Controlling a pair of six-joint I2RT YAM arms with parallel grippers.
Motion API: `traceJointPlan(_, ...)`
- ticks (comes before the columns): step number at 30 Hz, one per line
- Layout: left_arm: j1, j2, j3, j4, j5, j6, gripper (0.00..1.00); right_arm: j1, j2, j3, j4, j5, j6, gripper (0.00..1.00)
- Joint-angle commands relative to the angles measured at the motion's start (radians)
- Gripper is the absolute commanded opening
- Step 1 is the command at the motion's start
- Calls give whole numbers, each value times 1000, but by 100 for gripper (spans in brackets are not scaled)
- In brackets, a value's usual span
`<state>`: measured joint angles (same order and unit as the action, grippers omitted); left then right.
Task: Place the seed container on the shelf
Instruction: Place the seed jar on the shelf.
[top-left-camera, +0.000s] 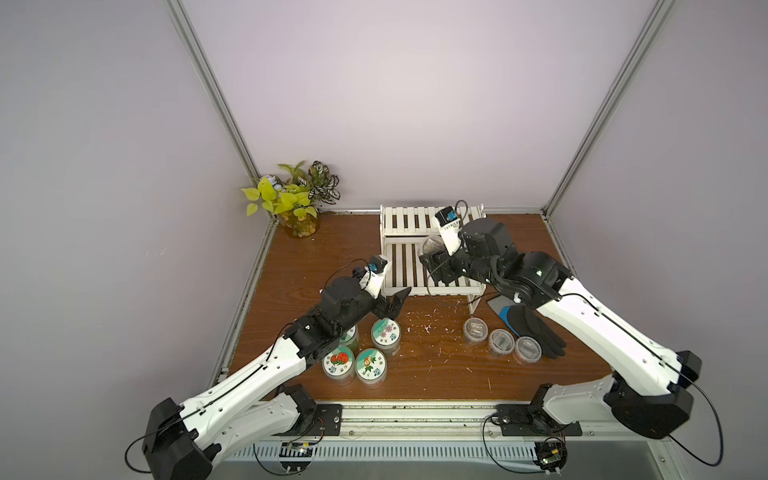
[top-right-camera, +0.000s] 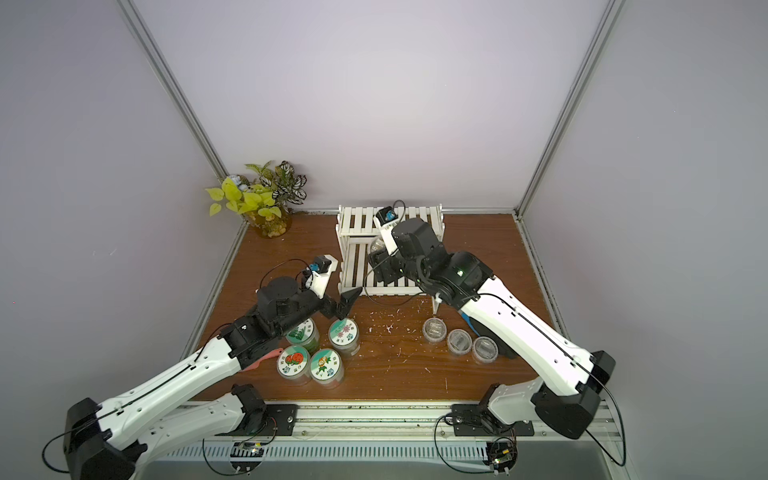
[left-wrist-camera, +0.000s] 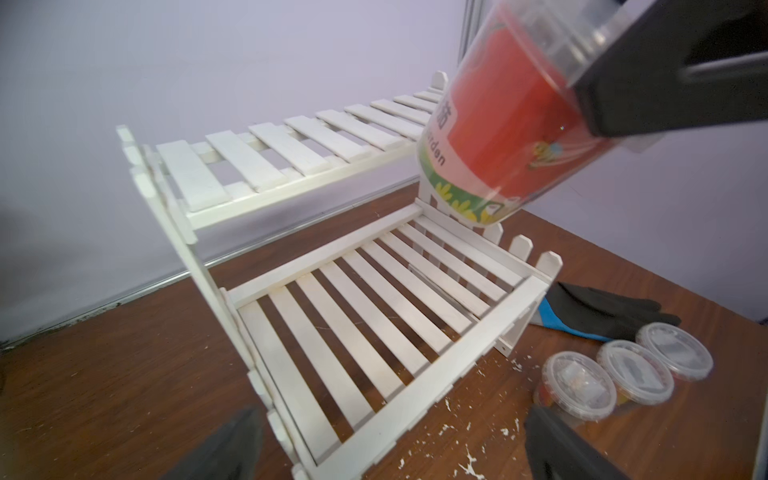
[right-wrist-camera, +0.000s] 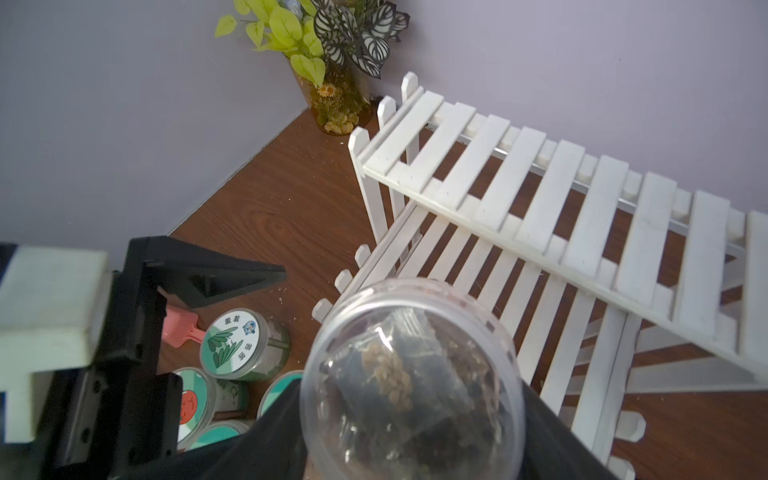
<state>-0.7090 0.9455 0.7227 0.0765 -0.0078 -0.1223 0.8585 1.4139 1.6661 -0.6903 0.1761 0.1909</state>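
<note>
Right, top views first. The right pincer (top-left-camera: 432, 261) is clamped on the seed container (top-left-camera: 431, 246), which hangs over the lower tier of the shelf (top-left-camera: 399, 224). The left pincer (top-left-camera: 392, 302) gapes wide and holds nothing. It sits at the shelf's front left corner, above four printed-lid jars (top-left-camera: 386, 332). Both top views match, and the container's label isn't visible in either.

Left wrist: the seed container (left-wrist-camera: 498, 137) is tilted with its red label showing and its base high over the lower tier. Three small clear tubs (left-wrist-camera: 573, 382) and a glove (left-wrist-camera: 602, 307) lie on the worktop (left-wrist-camera: 124, 374) beside the shelf.

Right wrist: the seed container (right-wrist-camera: 411, 374) is seen end-on, with a seed packet under its clear lid and dark fingers either side. A pink scoop (right-wrist-camera: 178, 328) lies by the jars.
</note>
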Motion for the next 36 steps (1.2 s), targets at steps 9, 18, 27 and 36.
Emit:
traceJointPlan(9, 223, 19, 53, 142, 133, -143, 100, -68, 296, 486, -200, -134, -119, 69)
traceJointPlan(18, 328, 70, 43, 250, 226, -195, 100, -107, 638, 1023, -460, -164, -164, 69)
traceJointPlan(27, 332, 95, 36, 255, 262, -183, 100, -134, 658, 989, -419, -193, -150, 69)
traceJointPlan(36, 332, 105, 29, 285, 284, -190, 100, -151, 681, 989, -381, -216, -144, 71)
